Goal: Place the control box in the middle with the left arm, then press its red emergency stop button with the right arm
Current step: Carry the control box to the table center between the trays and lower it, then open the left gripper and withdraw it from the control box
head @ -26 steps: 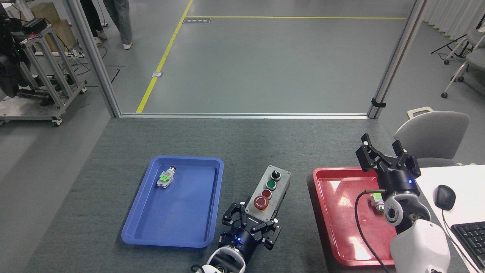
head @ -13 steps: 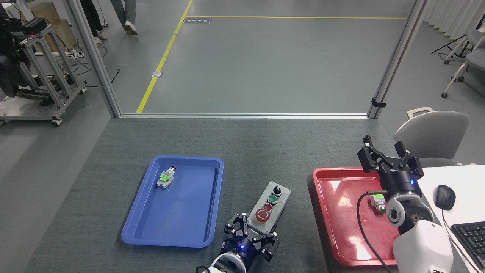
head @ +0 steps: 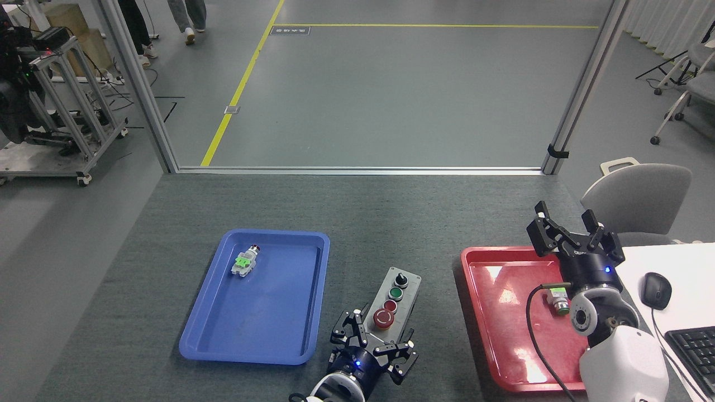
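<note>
The control box (head: 403, 286) lies on the dark-grey tabletop (head: 391, 218) between the two trays, its long side tilted slightly right. Its row runs from the black knob at the far end, through a green and a small red button, to the red emergency stop button (head: 383, 317) at the near end. My left gripper (head: 373, 341) is at the bottom edge, its claws wide open at the box's near end, just below the emergency stop button. My right gripper (head: 571, 224), with its looping black cable, hovers open over the far right corner of the red tray, well away from the box.
A blue tray (head: 223, 349) at the left holds a small green-tagged part (head: 244, 262). The red tray (head: 486, 318) at the right holds another small part (head: 557, 298). A grey chair (head: 637, 195), a mouse (head: 654, 290) and a keyboard (head: 695, 352) stand at the right. A person's legs (head: 187, 19) walk at the far left.
My left gripper drew the control box toward me, then the box's far end swung slightly left. The right gripper shifted a little right. The person's legs moved.
</note>
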